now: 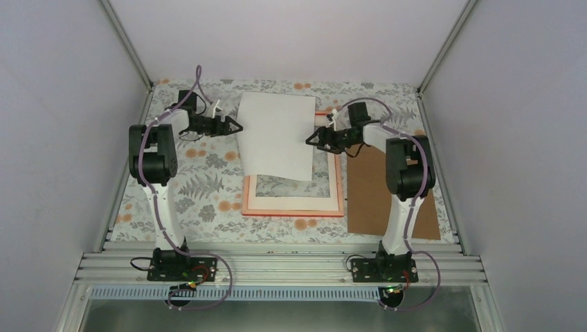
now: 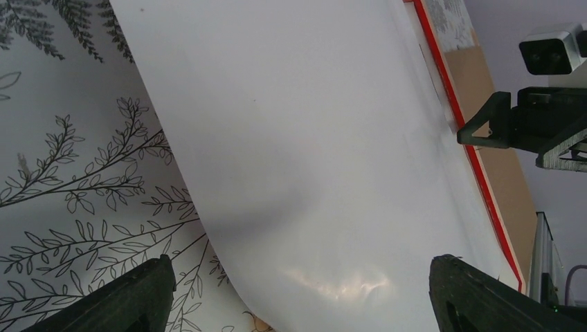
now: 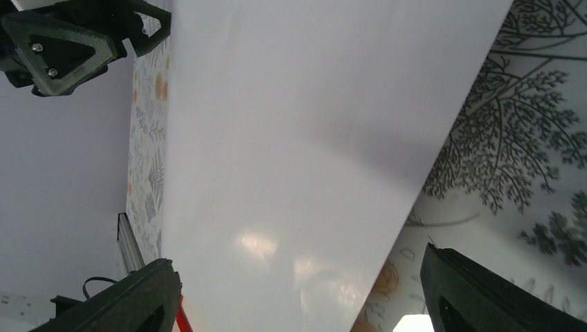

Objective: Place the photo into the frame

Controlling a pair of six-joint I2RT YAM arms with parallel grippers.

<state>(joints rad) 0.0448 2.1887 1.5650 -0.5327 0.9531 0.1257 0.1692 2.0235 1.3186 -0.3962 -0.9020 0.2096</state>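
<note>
Only the overhead view gives the whole layout. The photo [image 1: 275,135] lies white back up (no print shows anywhere), skewed, across the 12 o'clock end of the frame [image 1: 293,206]. The frame lies flat on the floral tablecloth [image 1: 201,187] with its pale orange-pink side up. A brown backing board [image 1: 377,194] lies just beside the frame at 3 o'clock.

The overhead view does not settle how the jaws stand; the wrist views do. The left wrist view shows the left gripper's fingers [image 2: 131,297] set wide apart, released. The photo's glossy sheet lies between and beyond them, with a soft shadow where it bows. That view also catches the frame's red edge and the board at 2 o'clock. The right wrist view shows the same for the other side: its fingers [image 3: 477,290] are spread wide with nothing pinched, and the sheet fills the space ahead.

The left gripper [image 1: 235,125] sits at the photo's 9 o'clock edge and the right gripper [image 1: 311,139] at its 3 o'clock edge. The two point toward each other across the sheet. Whether either fingertip touches the paper cannot be told.
</note>
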